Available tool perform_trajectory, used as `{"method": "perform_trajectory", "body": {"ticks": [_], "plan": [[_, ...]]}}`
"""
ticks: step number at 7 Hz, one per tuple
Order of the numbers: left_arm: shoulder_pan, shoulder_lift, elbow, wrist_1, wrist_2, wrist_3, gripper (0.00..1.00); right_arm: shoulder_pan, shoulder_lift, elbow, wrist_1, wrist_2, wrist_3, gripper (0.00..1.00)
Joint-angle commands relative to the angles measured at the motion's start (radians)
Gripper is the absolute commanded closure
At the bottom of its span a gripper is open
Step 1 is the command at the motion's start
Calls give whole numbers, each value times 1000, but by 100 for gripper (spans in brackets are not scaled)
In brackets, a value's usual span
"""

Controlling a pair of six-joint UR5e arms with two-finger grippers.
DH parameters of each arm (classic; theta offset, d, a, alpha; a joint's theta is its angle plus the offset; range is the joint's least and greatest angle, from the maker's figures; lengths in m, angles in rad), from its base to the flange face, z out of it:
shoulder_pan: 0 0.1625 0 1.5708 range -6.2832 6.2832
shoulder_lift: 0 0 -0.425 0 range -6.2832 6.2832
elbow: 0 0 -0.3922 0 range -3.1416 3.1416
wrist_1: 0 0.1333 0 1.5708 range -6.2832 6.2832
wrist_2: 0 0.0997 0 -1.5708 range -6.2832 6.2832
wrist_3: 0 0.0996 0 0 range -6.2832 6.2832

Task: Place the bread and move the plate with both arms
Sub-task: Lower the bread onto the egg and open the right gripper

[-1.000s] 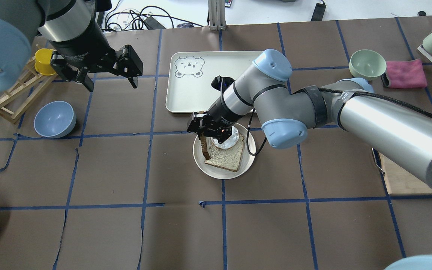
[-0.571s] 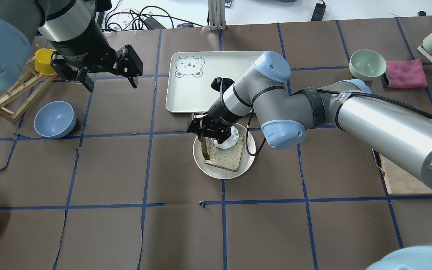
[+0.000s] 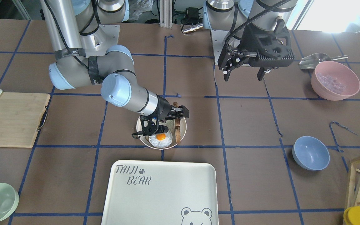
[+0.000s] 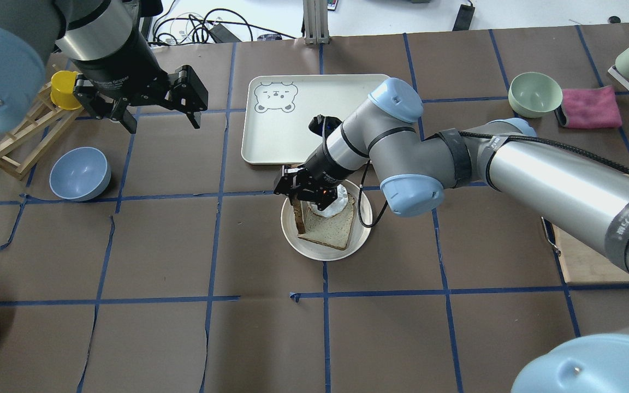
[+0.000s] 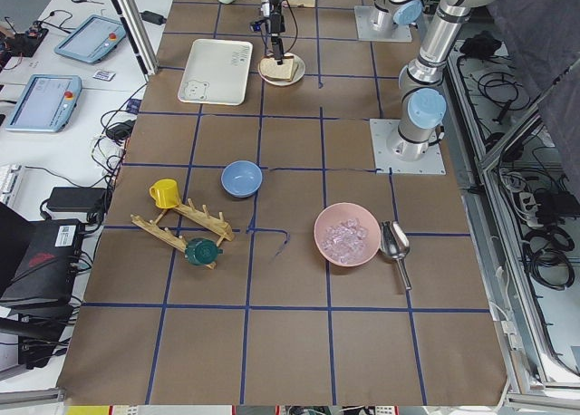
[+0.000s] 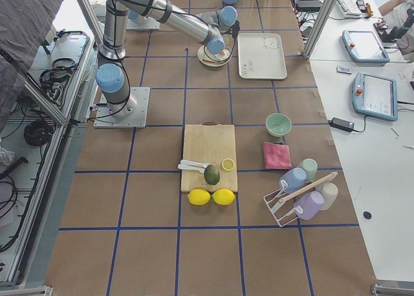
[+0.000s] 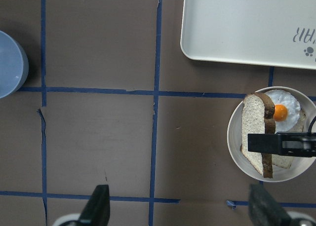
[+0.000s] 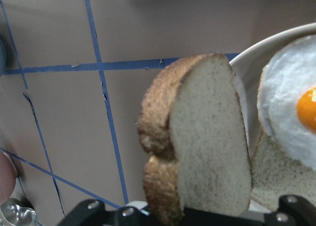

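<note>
1. Right gripper [image 4: 297, 197]: closed on the bread [image 8: 207, 142], clamping the slice across its thickness. The slice stands on edge, close to vertical, with its cut face turned toward the fried egg [image 3: 160, 139].

2. Bread position: in the overhead view the slice is over the left part of the plate [image 4: 314, 254], inside the rim. Whether its lower end touches the dish cannot be determined.

3. Plate contents: a second slice [image 4: 331, 232] lies flat in the dish, and the egg rests on its far part, to the right of the held bread.

4. Plate position: on the table, just on the near side of the tray [image 4: 292, 142], close to it but not touching.

5. Left gripper [image 4: 161, 123]: jaws wide apart and holding nothing. It hangs above the table, far to the left of the plate and well apart from it.

6. Status, as judged:
   - Bread placement is in progress. The slice is at the plate but is not yet laid flat or released.
   - Remaining for the right arm: tip the slice down over the egg, open the jaws and withdraw.
   - The plate move has not begun. Neither gripper is on the rim, and the left arm must first travel to the plate.
</note>
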Motion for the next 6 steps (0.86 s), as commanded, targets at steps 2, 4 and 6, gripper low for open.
{"method": "perform_trajectory", "body": {"ticks": [2,4,6], "plan": [[0,0,0,0,0,0,0,-39,-2,26,-4,-67,-43,32],[0,0,0,0,0,0,0,-71,-12,32,-4,-87,-55,14],[0,0,0,1,0,0,0,-97,-25,32,0,-185,-66,8]]}}
